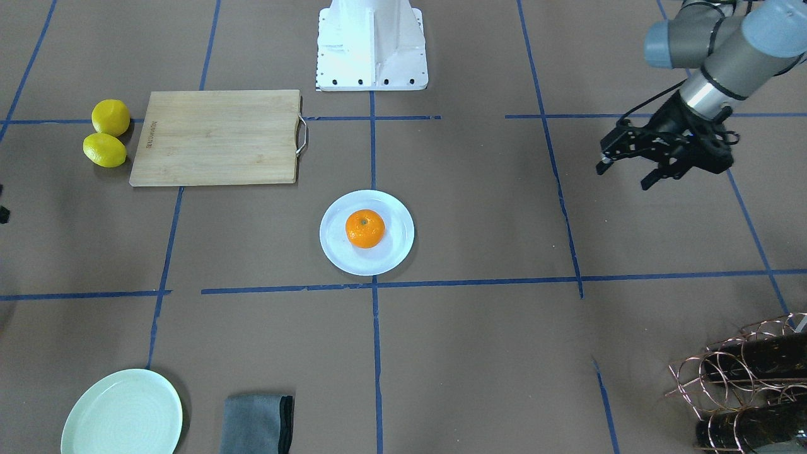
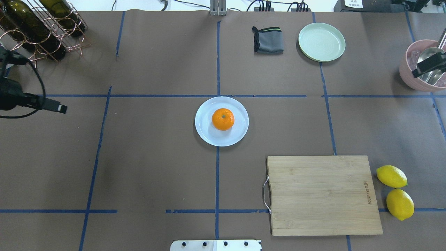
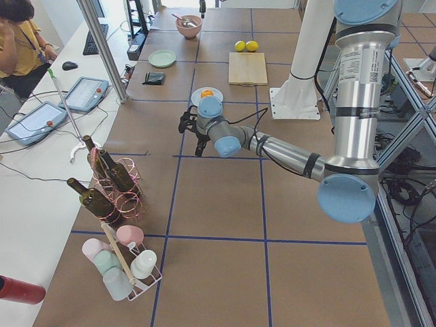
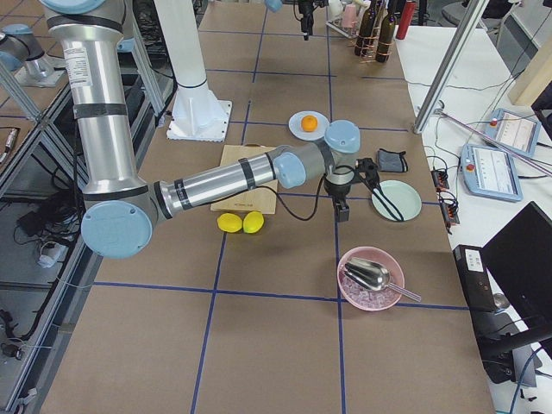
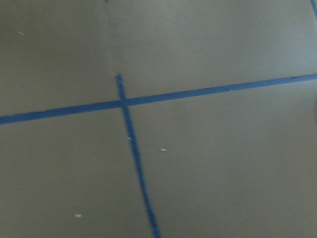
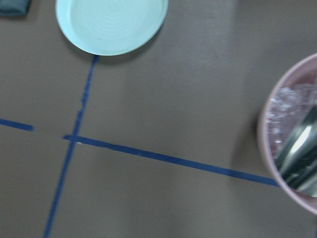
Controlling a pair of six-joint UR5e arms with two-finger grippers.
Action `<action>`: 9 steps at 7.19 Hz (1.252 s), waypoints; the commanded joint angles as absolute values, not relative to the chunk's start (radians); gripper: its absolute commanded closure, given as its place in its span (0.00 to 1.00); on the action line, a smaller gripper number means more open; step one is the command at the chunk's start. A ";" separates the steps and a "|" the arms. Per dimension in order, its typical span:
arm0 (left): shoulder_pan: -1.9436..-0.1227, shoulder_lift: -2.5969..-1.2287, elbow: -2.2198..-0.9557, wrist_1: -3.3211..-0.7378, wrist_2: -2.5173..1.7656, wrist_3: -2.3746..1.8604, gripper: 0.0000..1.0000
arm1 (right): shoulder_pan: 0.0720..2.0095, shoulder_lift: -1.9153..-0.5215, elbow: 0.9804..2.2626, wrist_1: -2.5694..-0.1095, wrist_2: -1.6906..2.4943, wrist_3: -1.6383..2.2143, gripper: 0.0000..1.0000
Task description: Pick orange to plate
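Note:
The orange [image 1: 365, 228] sits stem-up in the middle of the white plate [image 1: 394, 253], at the table's centre; the overhead view shows the same orange [image 2: 223, 119] on the plate [image 2: 208, 134]. My left gripper [image 1: 624, 176] hovers far off to the side, near the wine rack, open with nothing between its fingers. My right gripper [image 2: 423, 69] hangs at the opposite table end over the pink bowl, and its two tips at the front view's left edge stand apart. Neither wrist view shows the orange.
A wooden cutting board [image 2: 320, 195] lies near the robot base, two lemons [image 2: 392, 176] beside it. A mint-green plate [image 2: 321, 42] and a grey cloth [image 2: 267, 40] sit at the far edge. The pink bowl [image 2: 409, 73] holds a scoop; a wine rack [image 2: 38, 28] is far left.

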State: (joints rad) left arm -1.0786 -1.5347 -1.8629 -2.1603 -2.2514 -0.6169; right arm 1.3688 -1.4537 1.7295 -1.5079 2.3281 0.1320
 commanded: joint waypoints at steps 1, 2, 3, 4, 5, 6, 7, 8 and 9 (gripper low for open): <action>-1.409 -1.502 -1.858 -1.851 -2.316 -0.063 0.00 | 1.504 -1.459 1.597 -1.558 2.376 -0.114 0.00; -1.518 -1.535 -1.853 -1.615 -2.315 0.156 0.00 | 1.534 -1.459 1.579 -1.621 2.399 -0.223 0.00; -1.575 -1.569 -1.806 -1.456 -2.318 0.211 0.00 | 1.554 -1.451 1.583 -1.706 2.396 -0.277 0.00; -1.589 -1.545 -1.795 -1.419 -2.322 0.233 0.00 | 1.569 -1.447 1.582 -1.739 2.395 -0.287 0.00; -1.585 -1.536 -1.807 -1.404 -2.321 0.233 0.00 | 1.580 -1.447 1.585 -1.743 2.392 -0.287 0.00; -1.589 -1.523 -1.807 -1.385 -2.321 0.241 0.00 | 1.586 -1.447 1.592 -1.743 2.395 -0.287 0.00; -1.586 -1.493 -1.815 -1.399 -2.321 0.253 0.00 | 1.588 -1.450 1.594 -1.743 2.396 -0.287 0.00; -1.580 -1.497 -1.801 -1.397 -2.324 0.249 0.00 | 1.588 -1.454 1.589 -1.743 2.395 -0.287 0.00; -1.578 -1.493 -1.801 -1.391 -2.327 0.250 0.00 | 1.588 -1.457 1.591 -1.741 2.385 -0.287 0.00</action>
State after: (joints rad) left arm -1.5817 -1.4987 -1.8044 -1.3962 -2.3237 0.2484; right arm 1.5868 -1.4531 1.5908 -1.7419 2.3927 -0.2867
